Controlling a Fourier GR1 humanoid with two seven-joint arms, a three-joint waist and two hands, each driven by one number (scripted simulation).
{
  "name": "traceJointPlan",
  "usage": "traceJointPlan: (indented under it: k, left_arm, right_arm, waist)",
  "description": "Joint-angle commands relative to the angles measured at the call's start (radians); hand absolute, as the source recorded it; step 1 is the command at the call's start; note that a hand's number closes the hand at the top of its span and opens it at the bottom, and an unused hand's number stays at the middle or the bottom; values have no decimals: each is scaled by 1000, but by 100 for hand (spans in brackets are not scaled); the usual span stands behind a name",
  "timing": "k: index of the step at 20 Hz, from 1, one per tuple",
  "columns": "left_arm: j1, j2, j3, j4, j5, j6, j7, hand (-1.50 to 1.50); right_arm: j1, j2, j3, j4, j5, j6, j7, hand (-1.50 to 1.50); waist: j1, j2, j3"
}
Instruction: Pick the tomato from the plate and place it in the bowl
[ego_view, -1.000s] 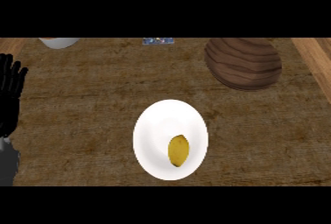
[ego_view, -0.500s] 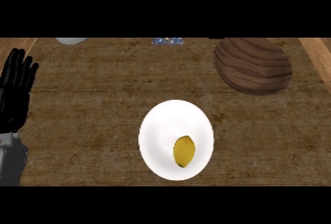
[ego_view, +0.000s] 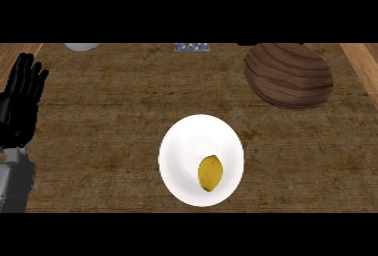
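A white plate (ego_view: 184, 145) lies on the counter at centre front. On its lower right part rests a small yellow oval item (ego_view: 210, 172), the tomato named in the task. A brown wooden bowl (ego_view: 288, 75) stands at the back right, apart from the plate. My left hand (ego_view: 18, 107) shows at the left edge, open with fingers straight and pointing up, well left of the plate. The right hand appears nowhere in the head view.
A white object (ego_view: 83, 46) and a small blue-patterned object (ego_view: 192, 47) sit cut off at the counter's back edge. Lighter wooden trim (ego_view: 362, 55) runs along the right side.
The view has shifted, so plate and bowl sit slightly further right in the picture. My left hand has come further into view at the left edge, still open.
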Motion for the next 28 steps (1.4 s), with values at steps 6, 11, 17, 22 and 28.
traceJointPlan:
  k: [6,11,17,22,28]
  left_arm:
    - [-5,2,17,45,5,-21,-33,0]
    - [1,-19,-3,25,-15,0,-30,0]
    - [18,-24,-11,-26,-16,2,10,0]
    - [-21,14,34,25,11,-26,2,0]
    - [-28,-31,-19,-13,-27,7,11,0]
  right_arm:
    - [-165,157,67,-160,-60,161,282,150]
    - [-306,282,171,-213,-12,171,455,150]
    - [-283,390,218,-206,-2,124,497,150]
    - [-244,522,252,-198,10,36,532,150]
    - [-257,582,310,-77,119,-182,562,150]
  waist:
    - [-5,-1,-1]
    - [13,2,-1]
    - [11,4,1]
    - [6,4,1]
    - [20,11,2]
